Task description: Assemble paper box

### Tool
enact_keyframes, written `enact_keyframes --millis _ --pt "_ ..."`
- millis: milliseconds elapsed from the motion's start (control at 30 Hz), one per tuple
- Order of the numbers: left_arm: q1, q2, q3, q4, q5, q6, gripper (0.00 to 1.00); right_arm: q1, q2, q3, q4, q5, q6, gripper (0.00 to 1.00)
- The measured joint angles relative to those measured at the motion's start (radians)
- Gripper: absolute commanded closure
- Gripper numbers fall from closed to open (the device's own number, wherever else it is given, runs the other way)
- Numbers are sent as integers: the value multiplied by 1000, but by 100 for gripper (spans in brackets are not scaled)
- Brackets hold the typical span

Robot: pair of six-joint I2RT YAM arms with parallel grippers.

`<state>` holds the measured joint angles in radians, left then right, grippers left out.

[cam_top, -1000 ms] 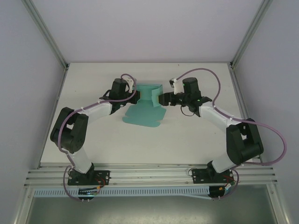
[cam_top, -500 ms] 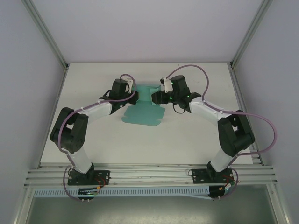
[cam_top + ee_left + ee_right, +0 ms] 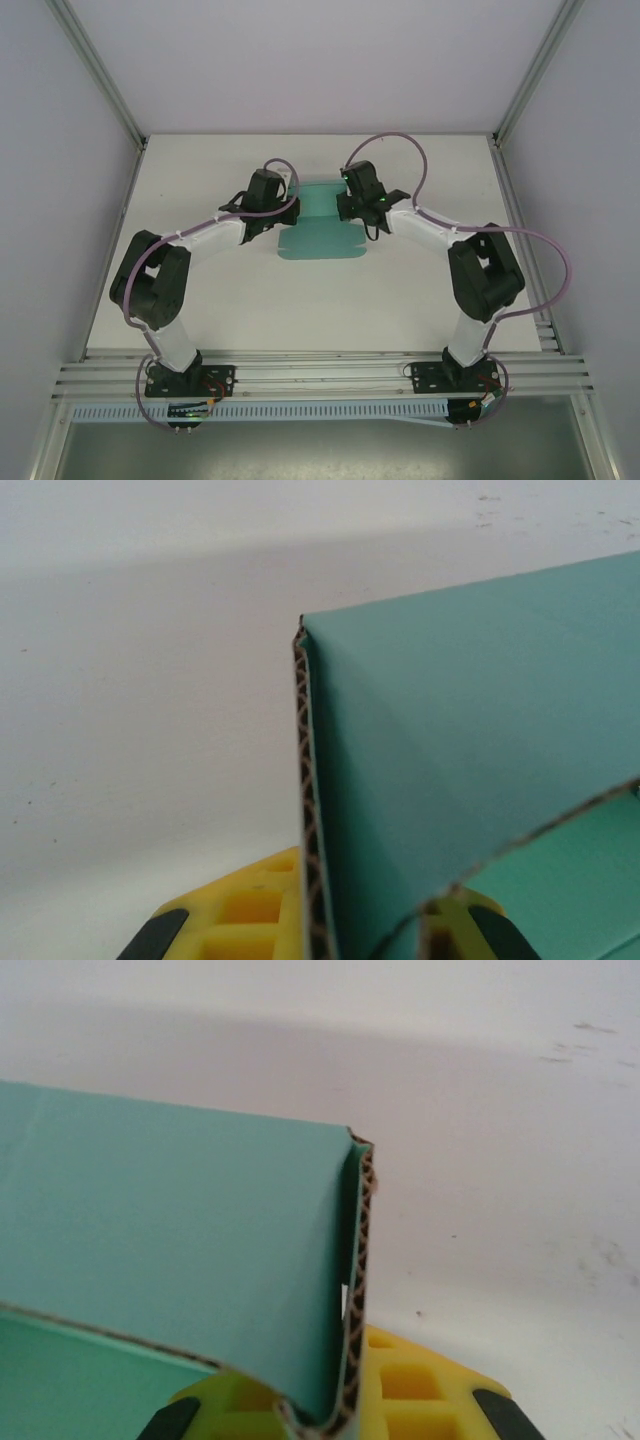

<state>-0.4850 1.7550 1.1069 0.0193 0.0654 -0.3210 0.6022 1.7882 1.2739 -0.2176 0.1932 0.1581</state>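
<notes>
Top cam: paper box (image 3: 322, 232) is on the desk (image 3: 420, 300), mid-width and in the far half, directly between the two wrists. It's teal card, partly folded. The far end has walls standing up. The near end is a flat panel with rounded corners, lying on the desk.

Left gripper (image 3: 292, 207) is at the box's left edge and right gripper (image 3: 340, 206) at its right edge. Both arms reach inward and face each other across the box.

Left wrist cam: left gripper (image 3: 335, 935) is clamped on an upright wall of the paper box (image 3: 450, 760). The corrugated cut edge runs up between the yellow fingers (image 3: 240, 920), one on each side of the card, and I see no gap. The wall stands close to vertical, with a lower panel edge crossing in front of it at the right.

Right wrist cam: mirror image. Right gripper (image 3: 335, 1410) is closed tight on the opposite wall of the paper box (image 3: 180, 1220). The card edge is pinched between its fingers (image 3: 410, 1385), and the wall curls slightly at the bottom of the view. Bare white desk beyond the box in both wrist views.
</notes>
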Motion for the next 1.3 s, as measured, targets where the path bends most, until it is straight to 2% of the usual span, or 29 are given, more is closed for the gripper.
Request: enact_keyframes --millis 267,533,733,900,1033,1200,1300 --pt "-33 -4 47 -51 -72 -69 100 63 72 107 -90 299 86 100" --pt "-63 -4 89 -129 -160 -138 100 89 107 151 -139 418 172 100" --pt "-74 -4 89 -142 -180 -156 100 88 112 158 -172 423 236 100" --pt "-79 -4 90 -138 -174 -159 100 88 158 246 -290 439 376 100" --pt "-78 -4 90 -131 -153 -147 100 80 157 247 -298 408 425 100" --pt "-75 -4 90 -143 -152 -125 100 34 82 74 -56 231 344 100" --pt "-72 -3 91 -144 -153 -114 100 2 25 -50 118 125 237 89"
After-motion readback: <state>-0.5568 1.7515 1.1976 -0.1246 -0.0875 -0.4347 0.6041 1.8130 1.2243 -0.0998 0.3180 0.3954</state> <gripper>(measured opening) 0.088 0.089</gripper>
